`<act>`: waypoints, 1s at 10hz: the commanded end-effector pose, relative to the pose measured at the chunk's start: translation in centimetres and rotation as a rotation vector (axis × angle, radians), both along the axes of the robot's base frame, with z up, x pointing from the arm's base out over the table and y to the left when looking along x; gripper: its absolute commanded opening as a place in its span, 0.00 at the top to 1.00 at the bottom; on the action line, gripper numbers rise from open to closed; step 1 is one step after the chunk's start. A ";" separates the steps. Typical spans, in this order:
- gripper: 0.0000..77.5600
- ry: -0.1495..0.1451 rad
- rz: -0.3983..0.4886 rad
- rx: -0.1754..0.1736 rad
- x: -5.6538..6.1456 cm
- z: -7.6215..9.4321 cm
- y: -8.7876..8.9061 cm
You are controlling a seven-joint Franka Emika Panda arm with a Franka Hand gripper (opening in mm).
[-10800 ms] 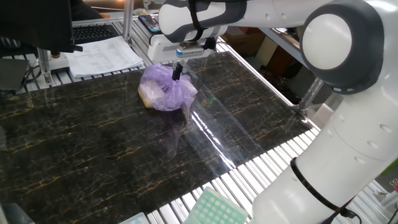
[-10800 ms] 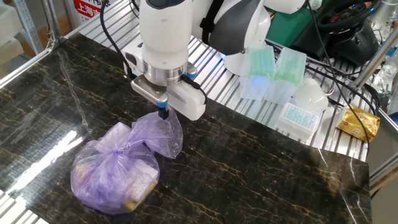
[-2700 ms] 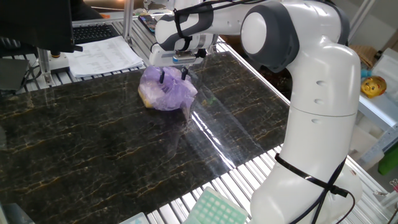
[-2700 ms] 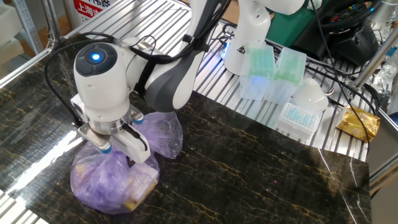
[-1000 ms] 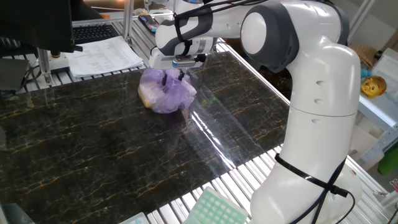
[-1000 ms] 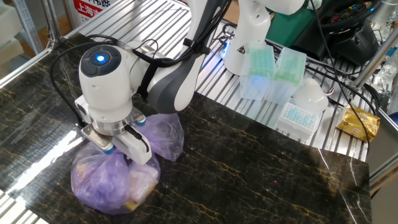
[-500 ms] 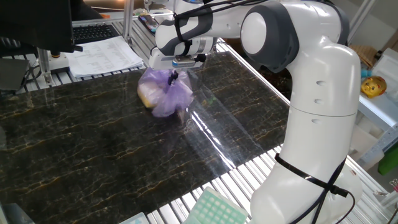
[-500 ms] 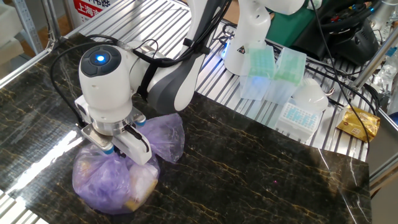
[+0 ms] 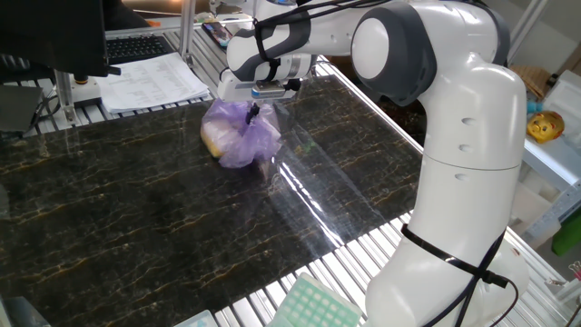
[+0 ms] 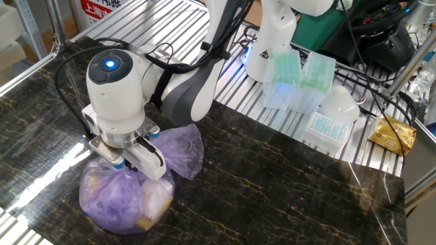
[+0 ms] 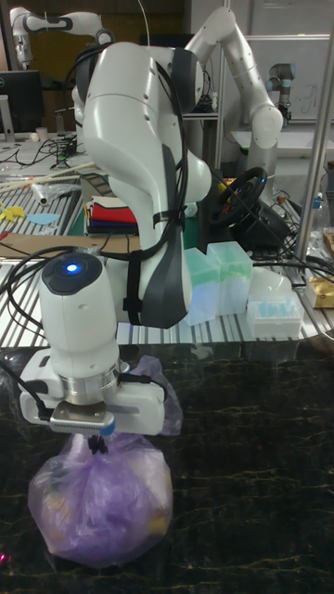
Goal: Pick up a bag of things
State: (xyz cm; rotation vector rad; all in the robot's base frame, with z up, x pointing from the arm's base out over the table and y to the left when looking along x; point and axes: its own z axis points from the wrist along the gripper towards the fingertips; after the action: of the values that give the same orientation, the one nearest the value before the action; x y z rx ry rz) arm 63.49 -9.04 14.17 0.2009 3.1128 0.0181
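Observation:
The bag of things (image 9: 238, 136) is a lumpy lilac plastic bag with yellowish contents, sitting on the dark marble tabletop (image 9: 136, 218). My gripper (image 9: 252, 109) points straight down over it, fingers shut on the gathered plastic at its top. In the other fixed view the bag (image 10: 122, 194) bulges below the gripper (image 10: 133, 167), and a loose flap of plastic (image 10: 180, 146) lies behind. The tall fixed view shows the bag (image 11: 102, 497) drawn up to a neck in the gripper (image 11: 96, 444), its bottom seemingly still on the table.
Papers (image 9: 150, 82) and a keyboard lie at the back left. Green tip boxes (image 10: 293, 78), a white rack (image 10: 327, 119) and a yellow packet (image 10: 392, 135) sit on the slatted bench beyond the marble. A green rack (image 9: 313, 304) sits at the front edge.
Over the last second the fingers have closed on the bag's top and the plastic has been pulled in. The last half second shows almost no motion.

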 end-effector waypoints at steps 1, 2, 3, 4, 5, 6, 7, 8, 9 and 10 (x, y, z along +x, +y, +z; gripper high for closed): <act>0.99 -0.018 0.001 -0.028 0.5 5.1 0.3; 0.99 -0.022 0.006 -0.027 0.5 5.4 0.3; 0.99 -0.023 0.007 -0.026 0.6 5.7 0.4; 0.99 -0.024 0.006 -0.026 0.6 5.9 0.5; 0.99 -0.024 0.003 -0.028 0.6 6.5 0.8; 0.99 -0.023 -0.005 -0.031 0.3 7.3 0.9; 0.99 -0.021 -0.012 -0.032 0.1 8.0 1.1; 0.99 -0.019 -0.027 -0.035 -0.3 9.3 1.4; 0.99 -0.020 -0.042 -0.039 -0.6 10.2 1.7; 0.99 -0.021 -0.058 -0.040 -0.9 11.3 1.9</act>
State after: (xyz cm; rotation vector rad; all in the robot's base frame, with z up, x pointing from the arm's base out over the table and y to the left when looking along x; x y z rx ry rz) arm 63.27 -7.84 23.28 0.2344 3.0922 -0.0276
